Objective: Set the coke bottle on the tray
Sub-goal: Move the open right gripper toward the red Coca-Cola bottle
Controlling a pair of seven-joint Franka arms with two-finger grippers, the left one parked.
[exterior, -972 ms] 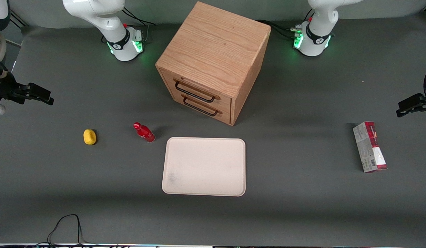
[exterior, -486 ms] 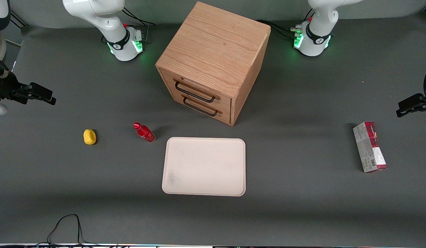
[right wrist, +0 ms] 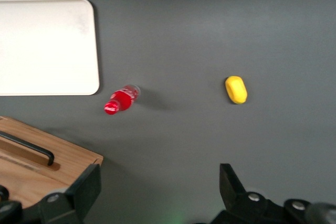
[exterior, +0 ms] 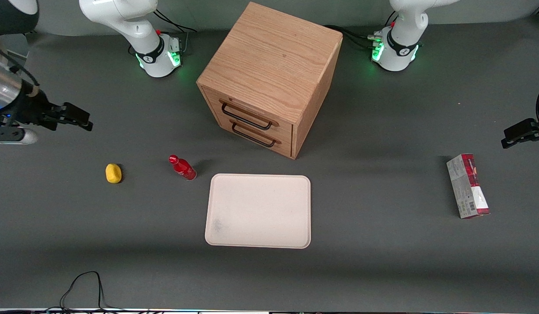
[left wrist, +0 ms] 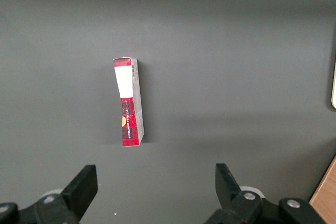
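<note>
Setting: dark grey table mat [exterior: 383,270] under even light, with a wooden drawer box [exterior: 269,78] standing as the landmark; its two black-handled drawers face the front camera

Tray: cream tray [exterior: 258,211] lies flat just in front of the drawer box, nearer the front camera; nothing on it

Coke bottle: small red coke bottle [exterior: 182,167] stands on the mat, tilted or leaning in the front view, just off the tray's corner that lies toward the working arm's end; near the drawer box's front, apart from both; also seen from above in the right wrist view [right wrist: 122,99]

Gripper: right arm's gripper [exterior: 71,117] hangs above the mat toward the working arm's end of the table, well apart from the drawer box and from the bottle; jaws spread wide, nothing between them [right wrist: 160,190]

Other items: yellow lump [exterior: 113,173] sits farther from the drawer box than the bottle; red-and-grey carton [exterior: 467,186] lies toward the parked arm's end

Handling: bottle looks light, rigid and glossy, so likely slippery and easy to tip; narrow neck offers little purchase

Hold: best judged around the wider body, below the shoulder; fingers closing squarely across it
</note>
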